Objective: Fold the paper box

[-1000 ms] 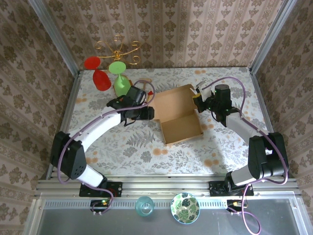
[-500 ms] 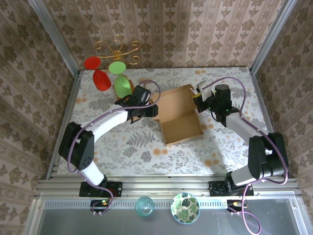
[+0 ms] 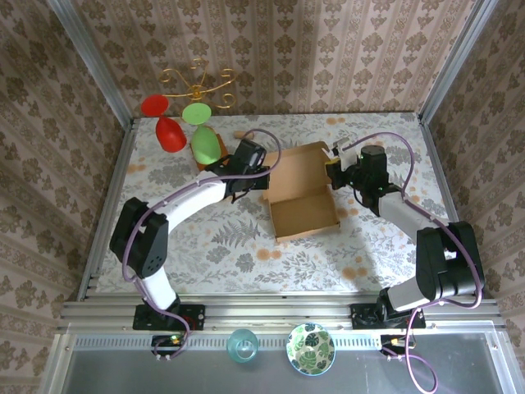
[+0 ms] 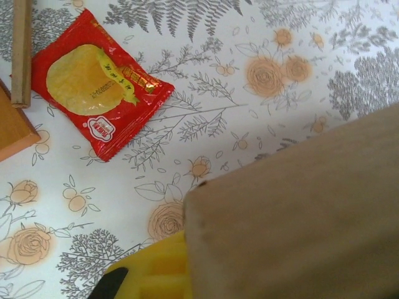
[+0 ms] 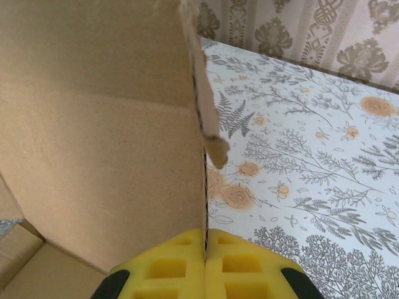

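Sitting betw. L pincer (image 3: pixel 264 178) & R pincer (image 3: pixel 331 170): paper box (image 3: pixel 302 197), prob. gripped.

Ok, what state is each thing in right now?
box: half-folded, lid up
left gripper: shut on box's left edge
right gripper: shut on box's right flap
packet: unopened, lying flat
red goblet: hanging upside down
green goblet: hanging upside down
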### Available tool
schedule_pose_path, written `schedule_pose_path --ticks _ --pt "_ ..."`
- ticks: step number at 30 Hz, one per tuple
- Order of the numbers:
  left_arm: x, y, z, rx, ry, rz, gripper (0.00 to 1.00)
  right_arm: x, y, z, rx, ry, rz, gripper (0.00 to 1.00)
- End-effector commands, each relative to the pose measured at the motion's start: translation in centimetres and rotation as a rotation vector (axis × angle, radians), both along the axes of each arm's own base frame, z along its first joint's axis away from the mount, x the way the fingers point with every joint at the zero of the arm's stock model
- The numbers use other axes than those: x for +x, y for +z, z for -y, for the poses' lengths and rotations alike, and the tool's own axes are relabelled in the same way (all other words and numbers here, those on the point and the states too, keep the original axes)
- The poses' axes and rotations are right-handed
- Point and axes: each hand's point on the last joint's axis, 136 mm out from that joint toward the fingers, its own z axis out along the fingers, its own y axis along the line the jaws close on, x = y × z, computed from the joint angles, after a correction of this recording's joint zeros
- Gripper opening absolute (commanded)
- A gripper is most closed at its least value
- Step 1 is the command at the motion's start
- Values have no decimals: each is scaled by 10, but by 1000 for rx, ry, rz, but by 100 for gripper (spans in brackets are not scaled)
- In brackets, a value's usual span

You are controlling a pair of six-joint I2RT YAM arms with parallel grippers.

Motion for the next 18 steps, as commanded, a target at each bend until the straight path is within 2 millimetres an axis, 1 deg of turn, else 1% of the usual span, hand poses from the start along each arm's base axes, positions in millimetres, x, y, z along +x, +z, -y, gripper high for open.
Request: schedule_pose_path --ticks 1,4,6,8,11,13,15,18 --pt "12 12 -1 17 79 44 0 5 18 -4 81 -60 66 0" --pt "27 26 2 14 117 116 0 9 19 -5 113 -113 88 0" --pt "39 36 8 11 120 184 0 13 19 -2 137 -163 106 0" --pt "47 40 13 7 117 243 0 16 22 -1 158 -203 133 0" --pt "55 39 18 -15 113 331 0 21 21 -1 184 -239 143 0" --pt "55 36 16 -31 123 381 0 22 19 -1 208 -262 154 0" --pt "56 40 16 -68 129 444 0 23 17 -1 232 -279 164 0" --pt "56 36 18 -114 119 468 0 21 12 -7 233 -278 173 0"
